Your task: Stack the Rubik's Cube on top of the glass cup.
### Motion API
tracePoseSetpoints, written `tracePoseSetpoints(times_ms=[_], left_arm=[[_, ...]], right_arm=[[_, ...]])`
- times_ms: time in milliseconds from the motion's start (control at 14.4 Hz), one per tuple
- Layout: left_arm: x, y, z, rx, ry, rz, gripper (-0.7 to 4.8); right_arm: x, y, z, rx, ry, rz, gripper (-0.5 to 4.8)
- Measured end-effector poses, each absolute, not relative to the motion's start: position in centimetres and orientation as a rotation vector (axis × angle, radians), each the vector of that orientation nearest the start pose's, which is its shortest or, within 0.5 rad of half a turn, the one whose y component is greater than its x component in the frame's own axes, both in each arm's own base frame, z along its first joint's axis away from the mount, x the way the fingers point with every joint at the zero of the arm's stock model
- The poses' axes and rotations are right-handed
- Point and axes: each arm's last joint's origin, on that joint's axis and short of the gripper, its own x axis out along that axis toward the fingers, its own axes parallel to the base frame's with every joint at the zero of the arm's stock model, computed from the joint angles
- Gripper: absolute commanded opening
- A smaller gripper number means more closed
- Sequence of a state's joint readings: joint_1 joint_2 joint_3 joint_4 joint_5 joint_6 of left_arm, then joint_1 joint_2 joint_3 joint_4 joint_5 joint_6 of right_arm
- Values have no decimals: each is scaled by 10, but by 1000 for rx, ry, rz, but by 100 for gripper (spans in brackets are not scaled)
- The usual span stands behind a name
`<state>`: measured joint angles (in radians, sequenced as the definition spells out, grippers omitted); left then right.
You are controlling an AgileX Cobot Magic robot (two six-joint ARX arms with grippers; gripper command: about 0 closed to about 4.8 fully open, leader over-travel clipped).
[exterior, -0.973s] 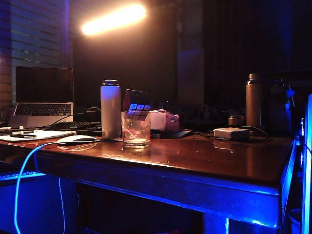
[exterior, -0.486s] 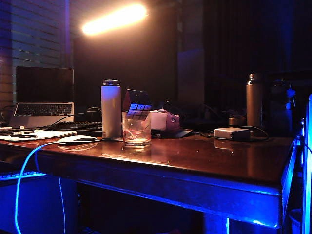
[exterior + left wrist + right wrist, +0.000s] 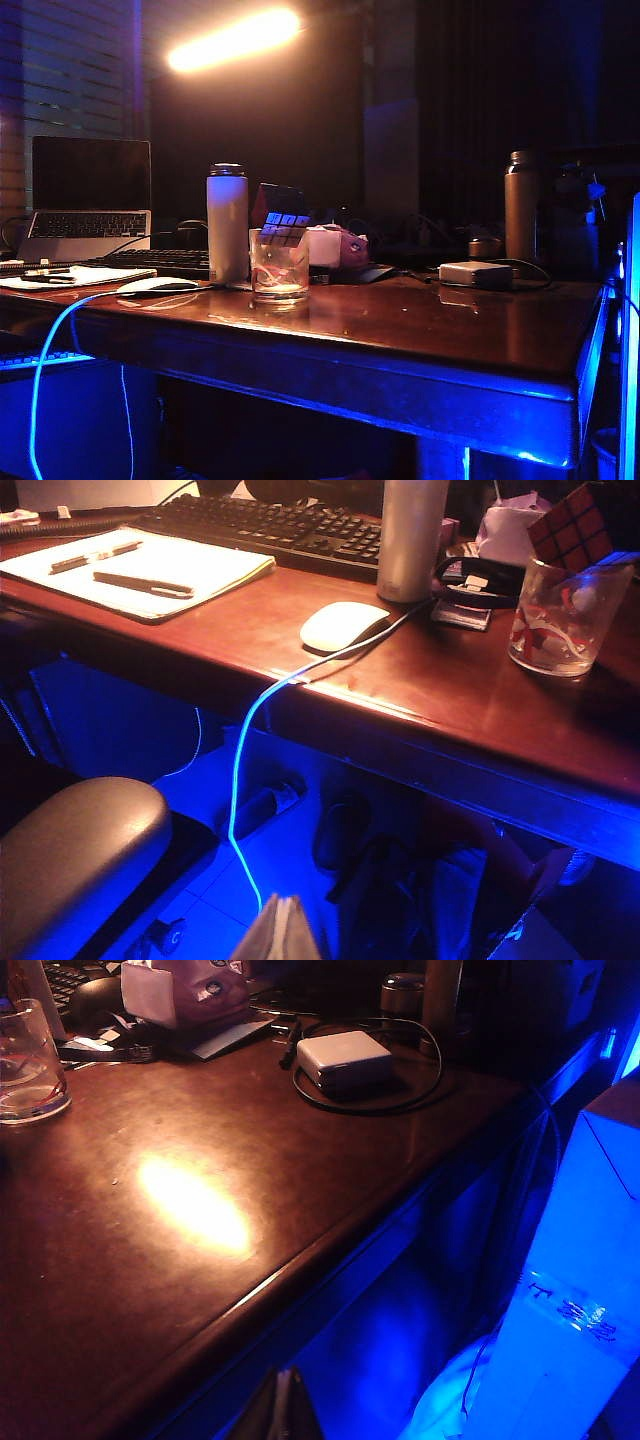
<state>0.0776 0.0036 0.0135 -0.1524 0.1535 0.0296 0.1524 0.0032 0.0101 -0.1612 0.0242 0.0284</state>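
Already the Rubik's Cube [image 3: 281, 213] sits on the glass cup [image 3: 279, 272], tilted, one corner dipping inside the rim and its upper corner leaning back, so I judge the stack made but not square. The cup stands on the wooden table [image 3: 420, 330] near its front edge, just beside the white bottle [image 3: 227, 224] and with the white mouse [image 3: 157, 285] a little further along. My left gripper [image 3: 279, 932] hangs above the level of the table top, well away from the cup, and its fingers are pressed together on nothing. My right gripper [image 3: 279, 1407] is likewise raised in front of the table, fingers nearly closed, with the pale adapter box [image 3: 343, 1057] and its looped cable far across the surface from it. What worries me is the cube's perch: resting on an edge of the rim as it does, a knock to the table or the cup could rock it so that it drops deeper into the glass or topples out toward the bottle. If I reach in to straighten it, closed fingers would only shove it, and a push against the upper corner could tip the light tumbler itself. The mouse cable [image 3: 250, 740] dangling over the edge is another snag for my left arm, and the dim blue light makes the clear rim hard to judge.
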Motion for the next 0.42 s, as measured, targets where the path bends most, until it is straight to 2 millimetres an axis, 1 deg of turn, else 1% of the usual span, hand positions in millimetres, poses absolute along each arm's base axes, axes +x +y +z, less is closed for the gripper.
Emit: tracePoseSetpoints(times_ms=[417], left_arm=[[96, 3, 153, 13, 141, -78, -3]], right_arm=[[96, 9, 151, 19, 155, 75, 0]])
